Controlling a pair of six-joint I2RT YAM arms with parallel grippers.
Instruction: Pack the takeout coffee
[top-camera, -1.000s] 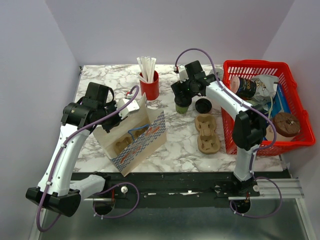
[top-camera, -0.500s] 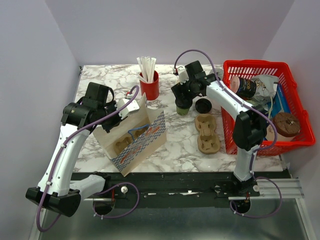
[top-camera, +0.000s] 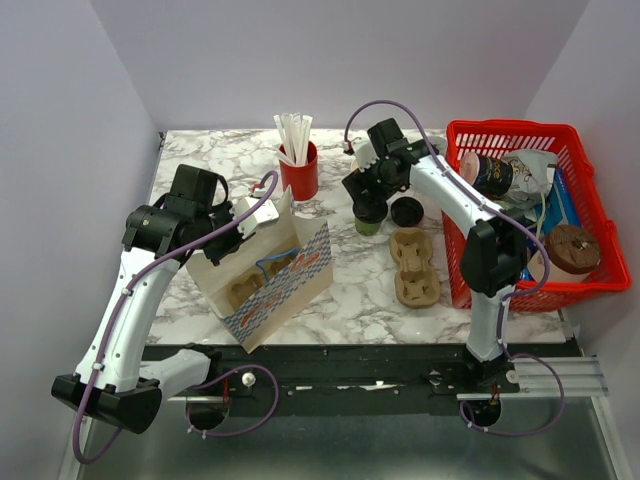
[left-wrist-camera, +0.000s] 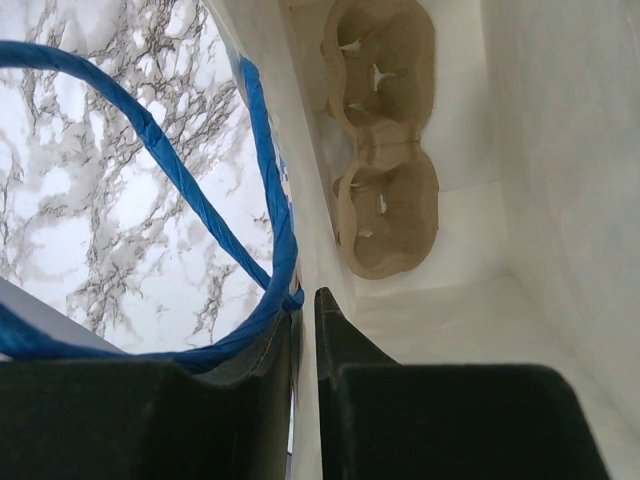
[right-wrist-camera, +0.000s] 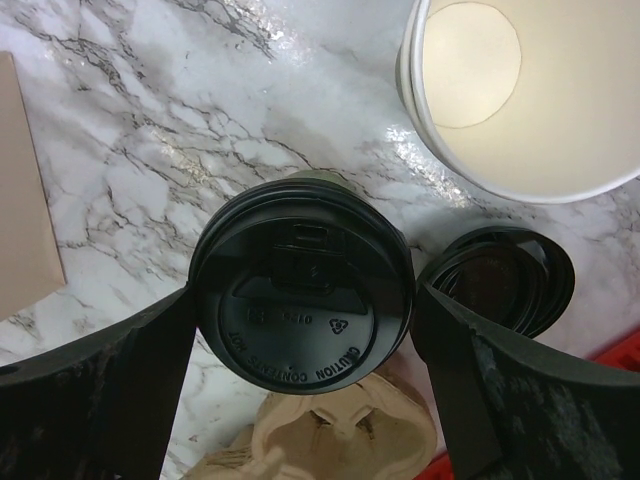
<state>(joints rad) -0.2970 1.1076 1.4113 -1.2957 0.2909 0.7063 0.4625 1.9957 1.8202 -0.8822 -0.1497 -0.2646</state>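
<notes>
The takeout coffee (top-camera: 366, 220) is a cup with a green base and a black lid (right-wrist-camera: 300, 280), standing upright near the back middle of the marble table. My right gripper (top-camera: 366, 200) comes down over it, and its fingers (right-wrist-camera: 150, 370) are open on both sides of the lid rim. My left gripper (top-camera: 245, 222) is shut on the top edge of the white paper bag (top-camera: 285, 275) beside its blue handle (left-wrist-camera: 250, 150), holding the bag open. A brown pulp tray (left-wrist-camera: 385, 150) lies inside the bag.
A second pulp tray (top-camera: 413, 267) and a loose black lid (top-camera: 406, 211) lie right of the coffee. An empty white cup (right-wrist-camera: 520, 90) stands just behind it. A red cup of straws (top-camera: 298, 170) stands at the back. A red basket (top-camera: 520, 135) of items stands at the right.
My right wrist has tilted and moved a little over the coffee, and the cup has shifted slightly toward the near side. The left arm and bag have not moved.
</notes>
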